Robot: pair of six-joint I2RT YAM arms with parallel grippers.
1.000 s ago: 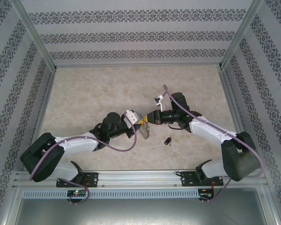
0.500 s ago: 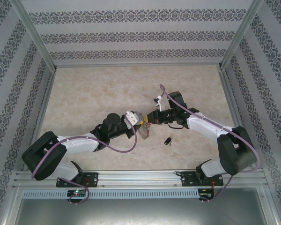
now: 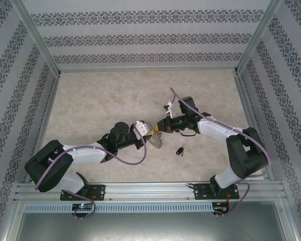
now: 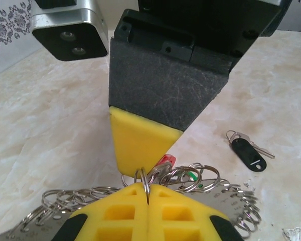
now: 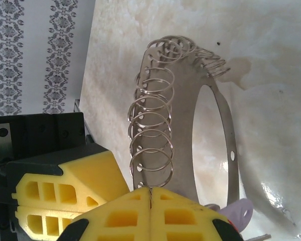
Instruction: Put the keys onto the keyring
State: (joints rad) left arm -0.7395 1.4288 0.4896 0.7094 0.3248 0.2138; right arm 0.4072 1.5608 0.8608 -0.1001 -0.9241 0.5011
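Roughly half left, by my read. Left tool (image 4: 148, 195) clamped on keyring (image 5: 185, 125), mid-desk (image 4: 50, 115). Right tool (image 5: 150, 193) closed, tip at red key (image 4: 165, 161) among the rings. Black key (image 4: 249, 154) loose, right.

Beige marbled table (image 3: 90, 100) — patterned walls (image 3: 145, 40).

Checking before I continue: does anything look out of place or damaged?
Only the black-headed key: it lies alone on the table, apart from the keyring that the left gripper pinches. Nothing looks damaged.
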